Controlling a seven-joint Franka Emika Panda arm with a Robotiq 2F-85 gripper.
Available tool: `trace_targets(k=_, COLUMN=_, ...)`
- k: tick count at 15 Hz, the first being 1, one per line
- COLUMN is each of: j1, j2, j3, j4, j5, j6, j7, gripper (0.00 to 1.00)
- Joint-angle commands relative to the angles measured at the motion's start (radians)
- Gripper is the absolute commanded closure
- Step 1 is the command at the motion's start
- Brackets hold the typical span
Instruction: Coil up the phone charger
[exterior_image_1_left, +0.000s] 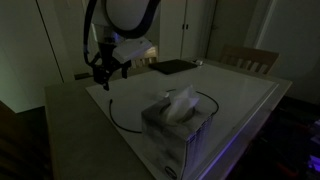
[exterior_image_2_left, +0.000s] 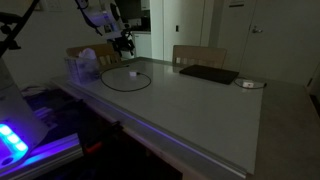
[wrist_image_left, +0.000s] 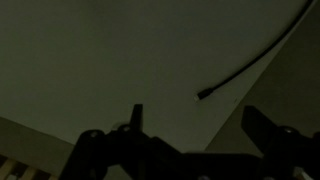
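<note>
here, in an exterior view, the franka arm's gripper (exterior_image_1_left: 103, 74) hangs above the far-left part of a pale table (exterior_image_1_left: 250, 95) in a dim room. the phone charger (exterior_image_1_left: 115, 113) lies on the tabletop as a loose dark loop that runs from under the gripper round past a tissue box (exterior_image_1_left: 178, 125). a flat black pad (exterior_image_1_left: 172, 67) sits at the table's far edge, with a wooden chair (exterior_image_1_left: 250, 58) behind.

in the exterior view from the opposite end, the cable forms a rough ring on the table beside the tissue box, and its small white plug block (exterior_image_2_left: 133, 72) rests at the ring's far side, below the gripper (whether anything touches cannot be told at this size).

in the wrist view, the two dark fingers (wrist_image_left: 135, 120) stand spread wide with only bare tabletop between them. the cable's free end lies on the surface just ahead of the gap, and the cord trails off toward the upper right corner.
</note>
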Motion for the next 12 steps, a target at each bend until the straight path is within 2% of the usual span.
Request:
trace_targets(k=1, j1=0.045, j2=0.004, j3=-0.054, j4=-0.045, j5=0.015, j6=0.123, j7=0.195, gripper=0.0)
trace_targets(k=4, j1=0.047, j2=0.01, j3=-0.058, j4=-0.092, j5=0.06, j6=0.246, j7=0.29, gripper=0.0)
trace_targets(k=6, j1=0.017, j2=0.02, j3=-0.035, j4=-0.113, j5=0.108, j6=0.301, j7=0.281, gripper=0.0)
trace_targets(k=7, j1=-0.004, j2=0.028, j3=-0.016, j4=-0.116, j5=0.139, j6=0.31, j7=0.247, gripper=0.0)
trace_targets(k=8, j1=0.046, j2=0.024, j3=-0.057, j4=-0.088, j5=0.119, j6=0.263, j7=0.263, gripper=0.0)
trace_targets(k=10, j1=0.035, j2=0.033, j3=-0.053, j4=-0.098, j5=0.143, j6=0.283, j7=0.255, gripper=0.0)
trace_targets(k=12, j1=0.033, j2=0.039, j3=-0.047, j4=-0.079, j5=0.145, j6=0.251, j7=0.244, gripper=0.0)
